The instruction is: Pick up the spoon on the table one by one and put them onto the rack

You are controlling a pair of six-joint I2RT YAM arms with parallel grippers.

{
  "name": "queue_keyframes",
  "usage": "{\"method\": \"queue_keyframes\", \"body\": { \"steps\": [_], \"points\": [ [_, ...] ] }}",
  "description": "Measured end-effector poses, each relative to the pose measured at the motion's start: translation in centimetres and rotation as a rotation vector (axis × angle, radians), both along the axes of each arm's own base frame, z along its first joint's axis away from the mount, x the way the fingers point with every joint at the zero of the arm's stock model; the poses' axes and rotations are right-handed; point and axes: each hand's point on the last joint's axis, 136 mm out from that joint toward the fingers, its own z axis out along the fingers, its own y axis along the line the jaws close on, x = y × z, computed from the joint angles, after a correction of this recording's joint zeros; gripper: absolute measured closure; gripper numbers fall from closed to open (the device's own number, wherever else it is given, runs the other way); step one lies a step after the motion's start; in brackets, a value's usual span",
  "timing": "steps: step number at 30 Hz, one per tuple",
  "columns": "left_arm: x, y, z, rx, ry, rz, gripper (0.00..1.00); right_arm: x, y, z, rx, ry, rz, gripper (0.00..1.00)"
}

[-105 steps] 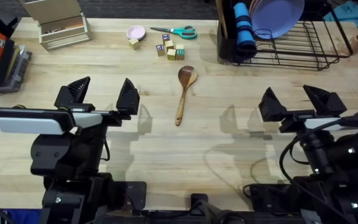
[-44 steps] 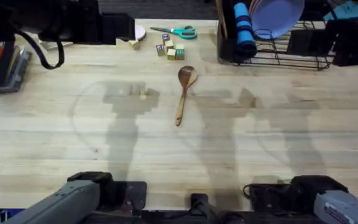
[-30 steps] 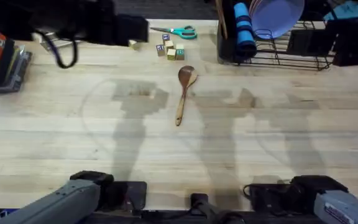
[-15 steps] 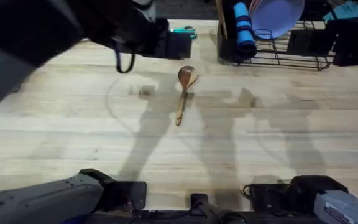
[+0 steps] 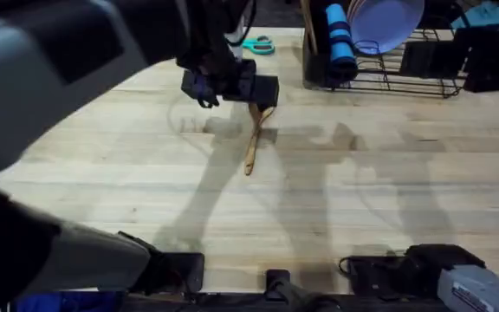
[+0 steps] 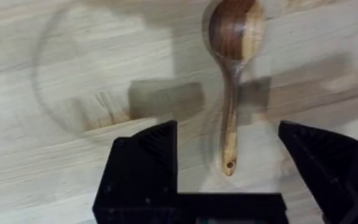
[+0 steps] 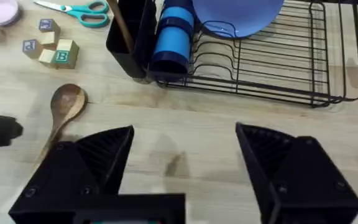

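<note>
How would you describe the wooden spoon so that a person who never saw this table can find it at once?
Start at the black wire dish rack at the far right of the pale wooden table, then look toward the table's middle. There lies the brown wooden spoon, flat, oval bowl toward the far edge, under the left gripper with open jaws. Unlike the teal-handled scissors and small letter blocks behind it, it is plain, long and slim.

Spoon (image 7: 66,106) lies on table (image 7: 229,130) near rack (image 7: 272,68).

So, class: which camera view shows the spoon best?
The left wrist view: the whole spoon lies unobstructed between open fingers. Overhead, the left end effector covers its bowl; the right wrist view cuts off its handle.
</note>
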Motion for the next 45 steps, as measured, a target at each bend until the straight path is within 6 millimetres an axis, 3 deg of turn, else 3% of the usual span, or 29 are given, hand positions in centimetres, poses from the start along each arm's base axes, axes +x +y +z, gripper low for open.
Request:
{"method": "queue_keyframes", "body": {
  "steps": [6, 12, 22, 25, 30, 32, 35, 37, 39, 41, 43, 45],
  "points": [
    [-0.5, -1.1, -3.9, 0.045, 0.102, -0.030, 0.008, 0.0, 0.0, 0.0, 0.000, 0.000, 0.000, 0.008],
    [-0.6, -3.3, -6.4, 0.057, 0.128, -0.084, 0.008, 0.0, 0.0, 0.0, 0.000, 0.000, 0.000, 0.008],
    [1.0, -4.4, -8.1, 0.044, 0.093, -0.088, 0.007, 0.0, 0.0, 0.0, 0.000, 0.000, 0.000, 0.008],
    [1.0, -4.2, -9.4, 0.068, 0.121, -0.086, 0.007, 0.0, 0.0, 0.0, 0.000, 0.000, 0.000, 0.008],
    [1.2, -4.2, -9.5, 0.076, 0.131, -0.085, 0.010, 0.0, 0.0, 0.0, 0.000, 0.000, 0.000, 0.008],
    [1.3, -4.1, -9.6, 0.085, 0.131, -0.082, 0.084, 0.0, 0.0, 0.0, 0.000, 0.000, 0.000, 0.008],
    [1.5, -3.6, -9.7, 0.107, 0.127, -0.070, 0.274, 0.0, 0.0, 0.0, 0.000, 0.000, 0.000, 0.008],
    [1.6, -3.1, -9.8, 0.123, 0.124, -0.062, 0.457, 0.0, 0.0, 0.0, 0.000, 0.000, 0.000, 0.008],
    [1.9, -2.6, -9.8, 0.140, 0.118, -0.051, 0.709, 0.0, 0.0, 0.0, 0.000, 0.000, 0.000, 0.008],
    [2.0, -2.6, -9.8, 0.137, 0.116, -0.047, 0.862, 0.0, 0.0, 0.0, 0.000, 0.000, 0.000, 0.008],
    [2.0, -2.6, -9.8, 0.137, 0.113, -0.049, 0.943, 0.0, 0.0, 0.0, 0.000, -0.001, 0.000, 0.008],
    [2.0, -2.7, -9.8, 0.136, 0.112, -0.050, 0.948, 0.0, 0.0, 0.0, 0.000, -0.001, 0.000, 0.008]
  ]
}}
